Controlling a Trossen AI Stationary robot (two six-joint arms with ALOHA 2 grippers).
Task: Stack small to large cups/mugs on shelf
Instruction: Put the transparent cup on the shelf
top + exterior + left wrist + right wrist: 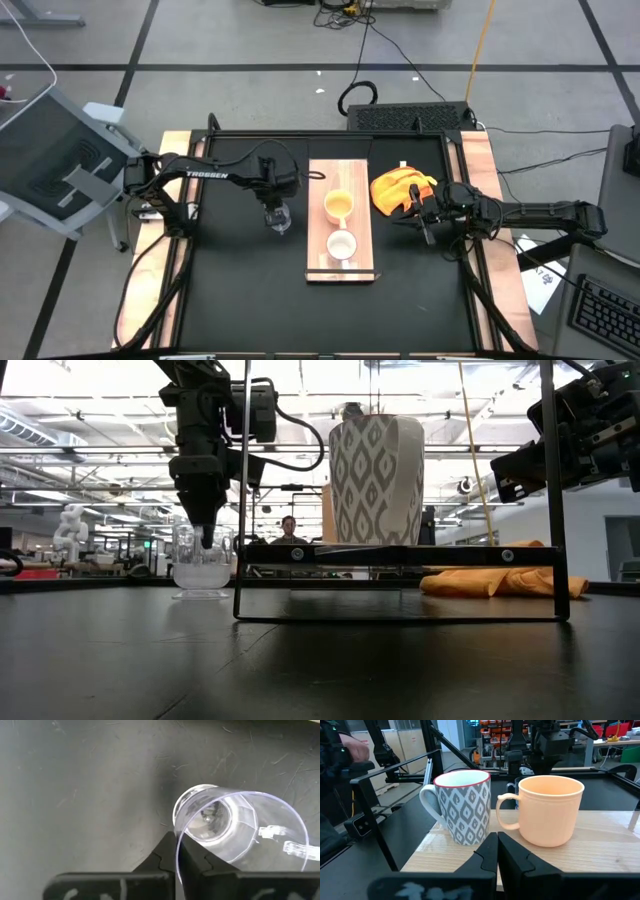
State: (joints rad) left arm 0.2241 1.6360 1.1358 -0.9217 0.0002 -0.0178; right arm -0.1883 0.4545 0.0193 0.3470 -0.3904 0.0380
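A clear glass cup (pixel 220 827) stands on the black table left of the shelf (pixel 341 268), a light wooden board. My left gripper (pixel 176 851) comes down from above and is shut on the cup's rim. On the shelf stand an orange-yellow mug (pixel 547 810) and, nearer the table's front edge, a white mug with a grey pattern (pixel 462 807). My right gripper (pixel 497 852) waits shut and level at the shelf's right, beside an orange cloth (pixel 402 189), touching nothing. My left gripper pinches the glass cup's rim wall (pixel 176 831) between its two fingers, one finger inside the cup and one outside. The fingers point down from above. The cup stands upright with its base (pixel 200 593) on the table.
The shelf rests on a black metal frame (pixel 400 555) above the tabletop. The orange cloth (pixel 500 582) lies on the table to the shelf's right. Wooden rails (pixel 480 200) line the table's left and right sides. Black tabletop stretches toward the near edge.
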